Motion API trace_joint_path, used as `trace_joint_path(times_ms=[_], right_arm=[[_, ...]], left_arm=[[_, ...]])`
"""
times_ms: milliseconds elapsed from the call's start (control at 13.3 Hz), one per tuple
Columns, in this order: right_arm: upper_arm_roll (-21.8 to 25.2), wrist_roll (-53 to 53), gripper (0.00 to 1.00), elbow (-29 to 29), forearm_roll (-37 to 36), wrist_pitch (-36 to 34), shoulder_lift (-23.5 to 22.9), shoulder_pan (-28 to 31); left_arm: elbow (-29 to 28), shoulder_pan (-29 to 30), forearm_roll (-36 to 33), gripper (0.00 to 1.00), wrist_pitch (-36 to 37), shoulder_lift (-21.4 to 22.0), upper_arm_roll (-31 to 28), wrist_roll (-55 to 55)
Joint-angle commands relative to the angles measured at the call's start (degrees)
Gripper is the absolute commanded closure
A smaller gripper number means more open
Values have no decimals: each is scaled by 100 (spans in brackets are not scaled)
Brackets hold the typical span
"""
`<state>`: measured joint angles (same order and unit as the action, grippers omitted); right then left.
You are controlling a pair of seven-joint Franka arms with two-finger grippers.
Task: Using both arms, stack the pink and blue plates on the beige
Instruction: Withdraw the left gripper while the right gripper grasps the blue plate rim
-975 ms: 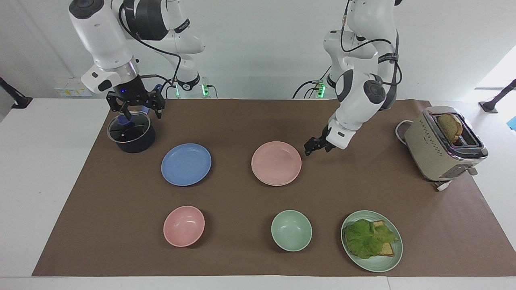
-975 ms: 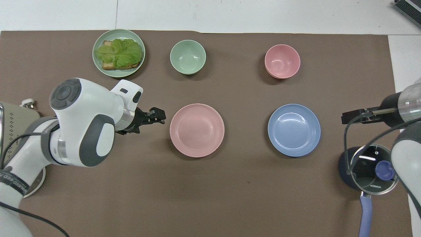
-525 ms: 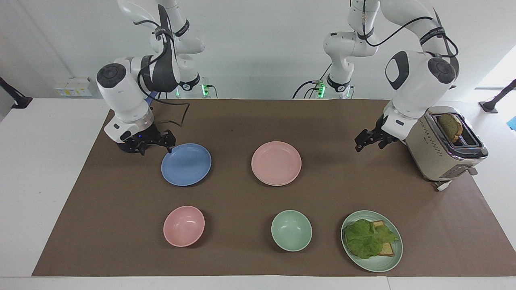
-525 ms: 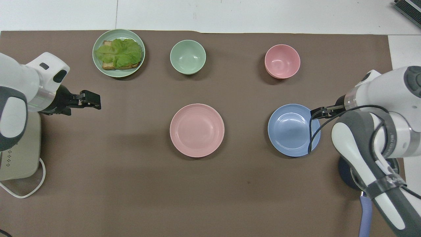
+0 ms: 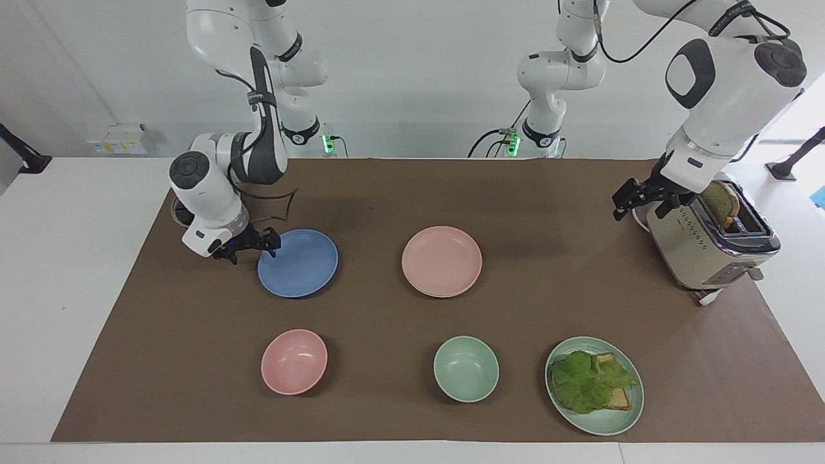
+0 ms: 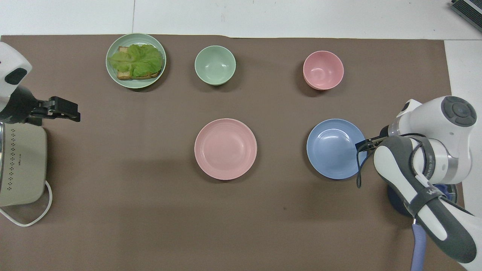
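right gripper (image 5: 254,247): low at blue plate's rim on the right arm's end, fingers apart, nothing held
left gripper (image 5: 628,200): up in the air beside the toaster (image 5: 708,241), fingers apart, empty
blue plate (image 5: 298,263): flat on brown mat (image 5: 399,386), beside pink plate
pink plate (image 5: 441,261): mid-table, untouched
beige plate: can't spot it
pink bowl (image 5: 294,361), green bowl (image 5: 465,368): farther from the robots than the plates

The white table (image 5: 58,270) is covered by a brown mat (image 5: 387,193). On the mat are set a blue plate (image 5: 298,263), pink plate (image 5: 441,261), pink bowl (image 5: 294,361), green bowl (image 5: 465,368), lettuce-toast plate (image 5: 596,422), toaster (image 5: 702,248) and dark pot (image 6: 395,201).
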<state>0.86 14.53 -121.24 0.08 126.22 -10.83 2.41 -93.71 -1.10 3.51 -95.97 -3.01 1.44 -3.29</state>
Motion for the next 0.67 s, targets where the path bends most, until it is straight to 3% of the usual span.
trace_joint_path(times_ms=[0, 75, 150, 450, 525, 600], right_arm=[[-33, 321, 0, -110, 159, 131, -68, 40], [-33, 427, 0, -119, 159, 131, -68, 58], [-33, 428, 12, -128, 159, 131, -68, 84], [-33, 410, 72, -128, 159, 123, -95, 76], [-33, 393, 94, -136, 159, 114, -103, 76], [-33, 367, 100, -119, 159, 105, -103, 76]], left_arm=[[72, -22, -166, 0, 210, 387, 31, -14], [72, -22, -166, 0, 219, 476, 14, -14], [72, -30, -166, 0, 228, 529, 14, -14], [81, -39, -184, 0, 360, 582, 14, -14], [168, -39, -175, 0, 360, 573, 31, -14], [282, -22, -166, 0, 394, 538, 23, -22]])
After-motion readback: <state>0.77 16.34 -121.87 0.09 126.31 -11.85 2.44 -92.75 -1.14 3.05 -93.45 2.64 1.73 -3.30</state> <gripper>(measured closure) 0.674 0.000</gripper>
